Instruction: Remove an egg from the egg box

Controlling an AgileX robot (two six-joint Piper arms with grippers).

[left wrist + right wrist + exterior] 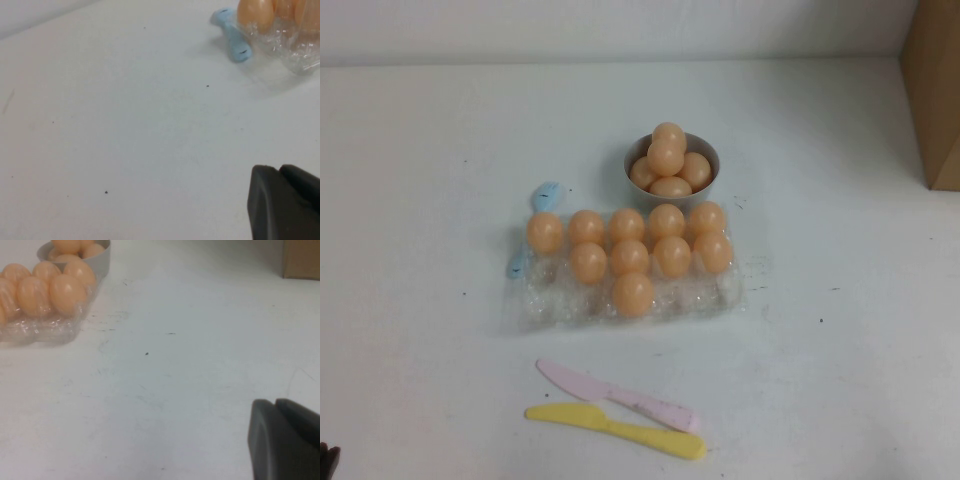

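Observation:
The clear plastic egg box [560, 300] lies mid-table and holds several orange-tan eggs: five in the back row, several in the middle row, and one egg [633, 293] alone in the front row. Its corner shows in the left wrist view [295, 50] and in the right wrist view [45, 325]. My left gripper [280, 169] is shut and empty, low over bare table well to the left of the box; only a dark tip shows in the high view's near left corner [326, 460]. My right gripper [275, 401] is shut and empty, over bare table right of the box, outside the high view.
A small grey bowl [705, 152] piled with eggs stands just behind the box. A blue spoon [545, 195] lies partly under the box's left end. A pink knife [620, 395] and a yellow knife [620, 428] lie in front. A cardboard box [935, 90] stands far right.

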